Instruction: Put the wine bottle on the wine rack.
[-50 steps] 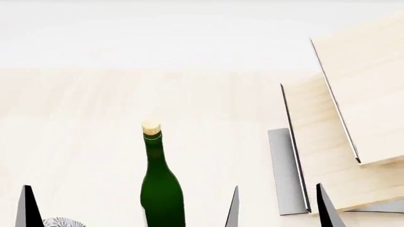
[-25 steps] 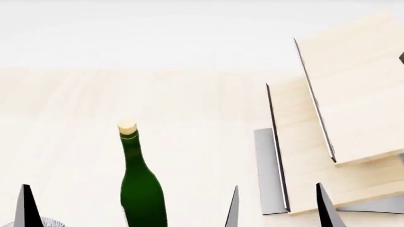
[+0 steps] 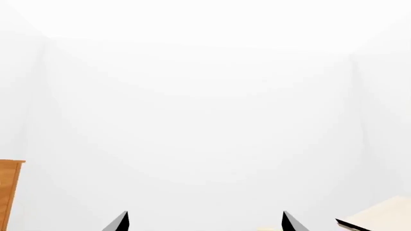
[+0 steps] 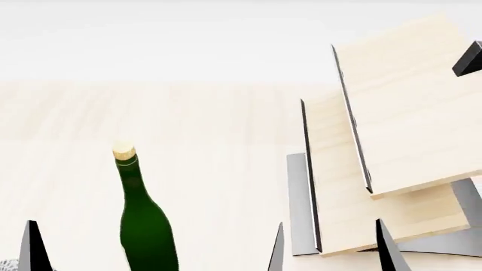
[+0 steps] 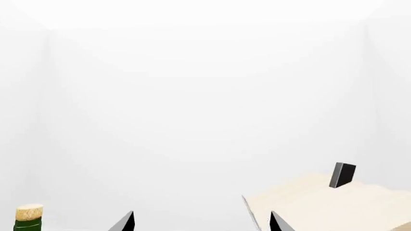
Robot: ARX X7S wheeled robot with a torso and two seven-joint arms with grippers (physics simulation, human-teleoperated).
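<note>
The wine bottle (image 4: pixel 143 226), dark green with a tan cork, stands upright on the pale wood table (image 4: pixel 211 141) at the lower left of the head view; its cork also shows in the right wrist view (image 5: pixel 29 214). The wine rack (image 4: pixel 407 113), two slanted light-wood boards on a grey base with a black peg (image 4: pixel 468 59), stands to the right; it also shows in the right wrist view (image 5: pixel 321 202). My right gripper (image 4: pixel 332 253) is open and empty, low in front of the rack's left edge. My left gripper (image 3: pixel 205 222) is open and empty; only one of its fingertips (image 4: pixel 31 248) shows in the head view, left of the bottle.
A sliver of the grey patterned bowl (image 4: pixel 6 264) shows at the bottom left corner. A brown cabinet edge (image 3: pixel 9 192) shows in the left wrist view. A white wall lies beyond the table.
In the head view the bottle and the rack have shifted left. The black peg has come into view at the upper right. The bowl has slid almost out of view. The fingertips keep their places.
</note>
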